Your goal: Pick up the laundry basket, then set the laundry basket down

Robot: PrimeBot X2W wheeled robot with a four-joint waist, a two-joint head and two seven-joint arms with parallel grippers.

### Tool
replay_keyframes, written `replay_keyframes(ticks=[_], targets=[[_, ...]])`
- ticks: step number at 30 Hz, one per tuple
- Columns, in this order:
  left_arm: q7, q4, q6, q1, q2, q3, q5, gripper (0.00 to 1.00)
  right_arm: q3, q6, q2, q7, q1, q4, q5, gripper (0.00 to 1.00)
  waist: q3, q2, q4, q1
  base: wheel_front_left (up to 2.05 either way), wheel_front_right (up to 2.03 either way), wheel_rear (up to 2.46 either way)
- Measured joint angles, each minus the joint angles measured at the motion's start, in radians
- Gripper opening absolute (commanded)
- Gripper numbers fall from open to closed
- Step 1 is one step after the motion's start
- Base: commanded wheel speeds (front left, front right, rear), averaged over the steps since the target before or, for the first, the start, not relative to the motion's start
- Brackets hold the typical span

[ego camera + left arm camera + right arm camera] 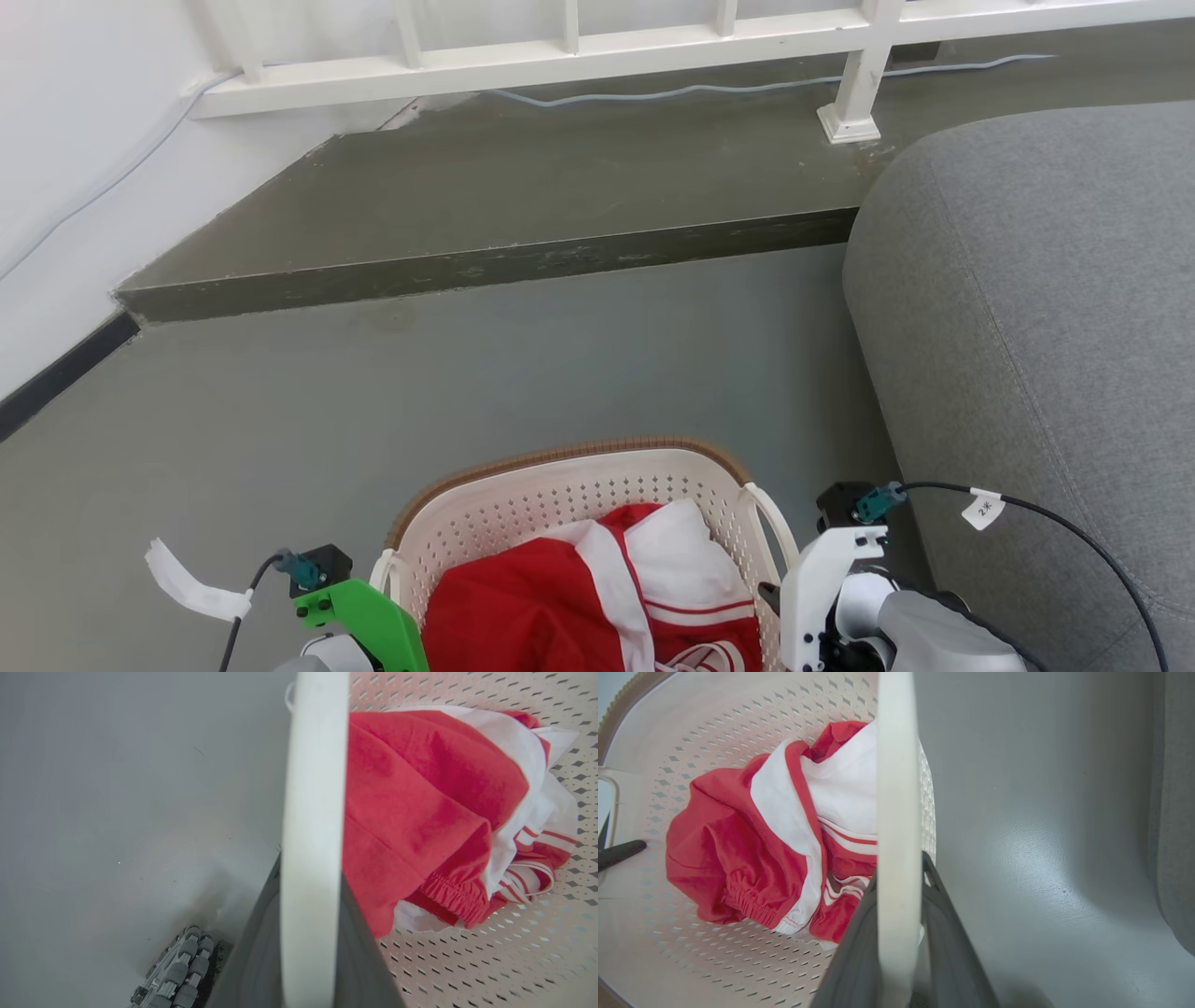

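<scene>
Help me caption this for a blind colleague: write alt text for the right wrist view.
The right tool clamps a white handle of the cream laundry basket between its dark fingers, the handle running up the view's middle. Left of it, a crumpled red-and-white garment lies in the perforated basket; to the right, grey floor and a grey sofa edge.

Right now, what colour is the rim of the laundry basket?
Brown, with a woven look, around the top of the laundry basket; the head view shows it best.

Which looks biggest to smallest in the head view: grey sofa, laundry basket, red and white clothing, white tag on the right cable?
1. grey sofa
2. laundry basket (partly cropped)
3. red and white clothing
4. white tag
</scene>
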Motion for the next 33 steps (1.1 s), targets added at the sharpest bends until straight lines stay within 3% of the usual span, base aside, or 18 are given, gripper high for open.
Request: replay_keyframes(ticks=[17, 33], targets=[[0.001, -0.016, 0.012, 0.001, 0.002, -0.015, -0.023, 0.0, 0.013, -0.016, -0.002, -0.001, -0.002, -0.008, 0.012, 0.0, 0.021, 0.0, 0.0, 0.0, 0.0, 0.0, 0.0], [-0.037, -0.058, 0.033, -0.064, 0.008, -0.025, -0.041, 0.0, 0.016, -0.043, -0.007, -0.033, -0.105, -0.02, 0.016, 0.0, 0.135, 0.0, -0.008, 0.0, 0.0, 0.0, 0.0]])
